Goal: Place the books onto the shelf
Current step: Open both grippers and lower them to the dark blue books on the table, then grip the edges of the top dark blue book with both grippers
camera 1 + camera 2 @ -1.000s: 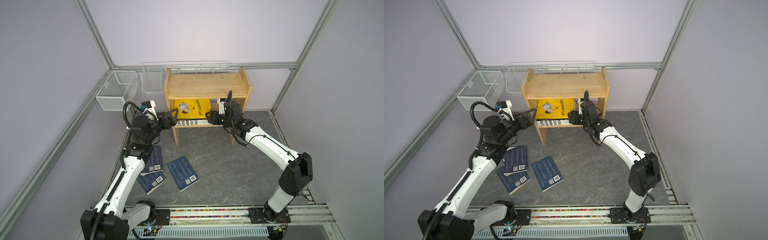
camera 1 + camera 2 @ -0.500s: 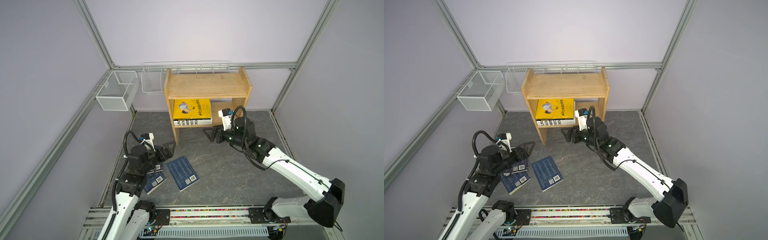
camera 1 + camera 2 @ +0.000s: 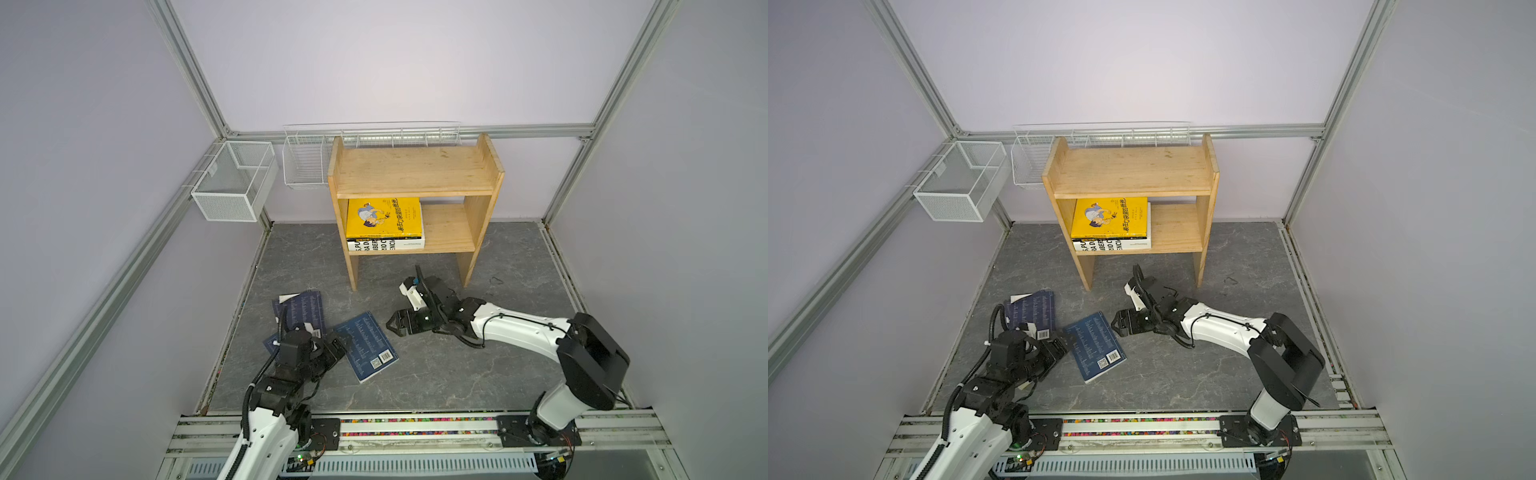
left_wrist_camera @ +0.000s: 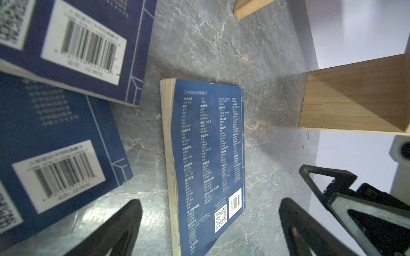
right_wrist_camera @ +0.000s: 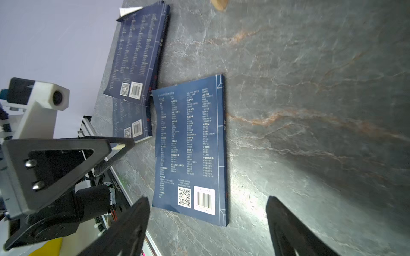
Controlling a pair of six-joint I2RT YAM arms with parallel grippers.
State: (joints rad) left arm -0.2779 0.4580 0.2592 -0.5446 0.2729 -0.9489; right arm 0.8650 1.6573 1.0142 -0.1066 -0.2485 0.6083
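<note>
Left end effector, lower centre in a top view: jaws wide, empty, low at the left edge of a lone navy paperback lying flat on the grey marbled worktop. Right end effector likewise agape, empty, just beside that book's right edge. Two more navy paperbacks overlapped at left. Yellow paperback lay on a thick white book, pine shelf, lower tier. Judged risks: two arms on one book could clash; the flat cover offered no edge, so jaws might skid or shove it.
</note>
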